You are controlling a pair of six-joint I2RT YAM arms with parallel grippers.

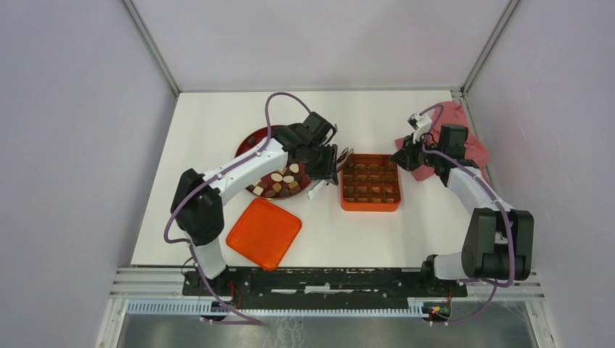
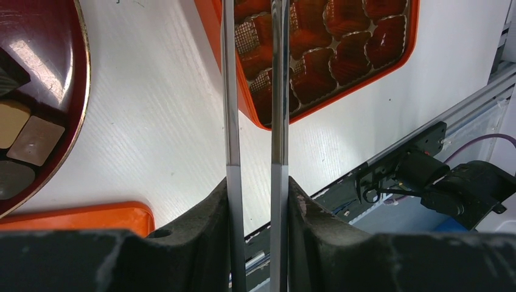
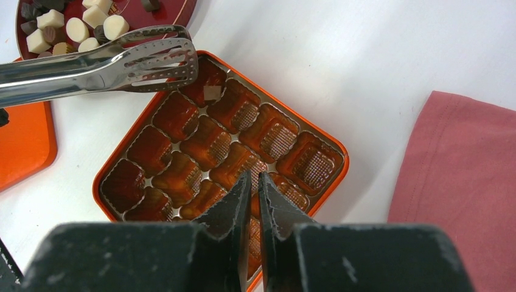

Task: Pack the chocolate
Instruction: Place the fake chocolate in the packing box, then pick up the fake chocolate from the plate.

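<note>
Tongs [image 3: 91, 68] clamped in left gripper [image 2: 254, 188], tips over box [image 1: 370, 207] corner; right gripper [image 3: 254, 177] fingers narrow, empty, above box

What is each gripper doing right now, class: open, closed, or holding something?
Left gripper: closed on the metal tongs.
Right gripper: fingers closed, holding nothing.

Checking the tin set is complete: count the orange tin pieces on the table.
2. The compartmented orange box sits mid-table, right of the plate; the flat orange lid lies nearer the left arm's base. No others visible.
</note>
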